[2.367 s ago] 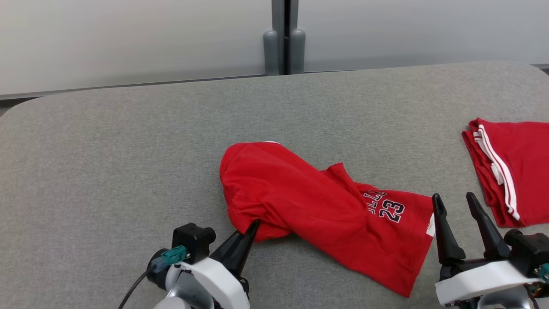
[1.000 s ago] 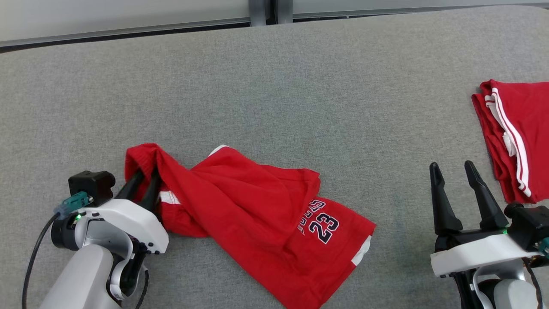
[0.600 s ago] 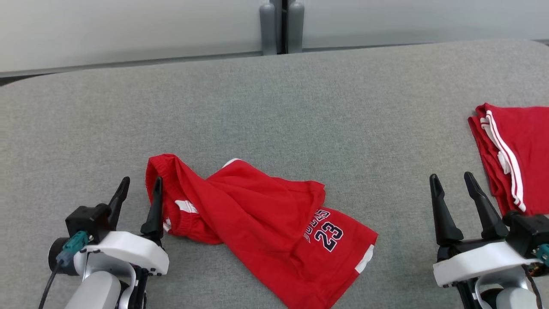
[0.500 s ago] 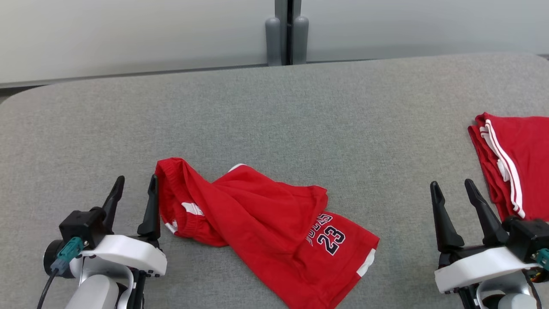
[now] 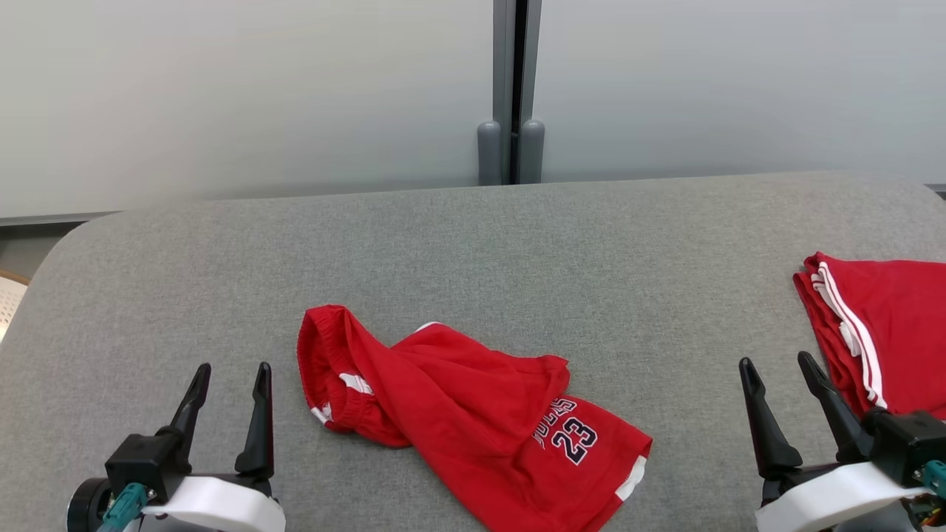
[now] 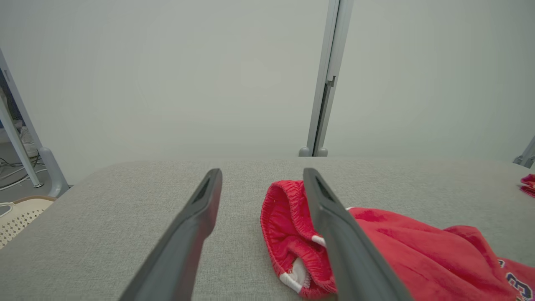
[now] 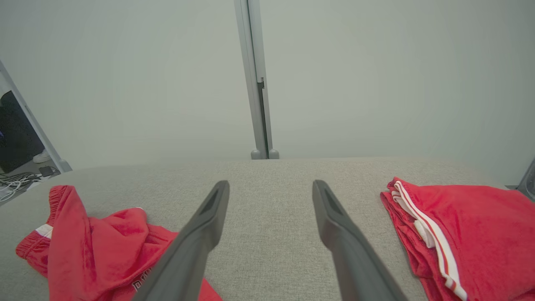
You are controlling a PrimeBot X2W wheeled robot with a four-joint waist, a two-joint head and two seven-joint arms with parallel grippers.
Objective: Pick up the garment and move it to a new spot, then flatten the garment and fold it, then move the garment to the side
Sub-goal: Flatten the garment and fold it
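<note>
The garment (image 5: 473, 414), a pair of red shorts, lies crumpled on the grey padded table (image 5: 517, 244), near the front edge and left of centre in the head view. Its elastic waistband (image 5: 314, 355) forms the left end and stands up in a loop. The leg bearing the number 23 (image 5: 575, 437) lies flat toward the right front.

The left gripper (image 5: 233, 367) stands just beside the waistband, with bare table between the two. Its jaws are spread wide and hold nothing. The right gripper (image 5: 774, 360) stands well apart from the garment, likewise spread wide and empty. It is just beside a second red garment (image 5: 887, 332), which lies folded at the right edge of the table with white stripes along its left side.

The head view gives the gap between the left gripper and the waistband. In the left wrist view the right-hand finger (image 6: 334, 234) overlaps the waistband, so contact cannot be judged there. That view does give a white patch inside the waistband opening and a pale perforated basket (image 6: 19, 217) off the table's corner.

The right wrist view places both garments to either side of the spread fingers (image 7: 196, 238), with bare table between them, and adds cables (image 7: 12, 179) on the floor at its left edge.

A grey post (image 5: 510, 89) rises behind the table between two pale wall panels
</note>
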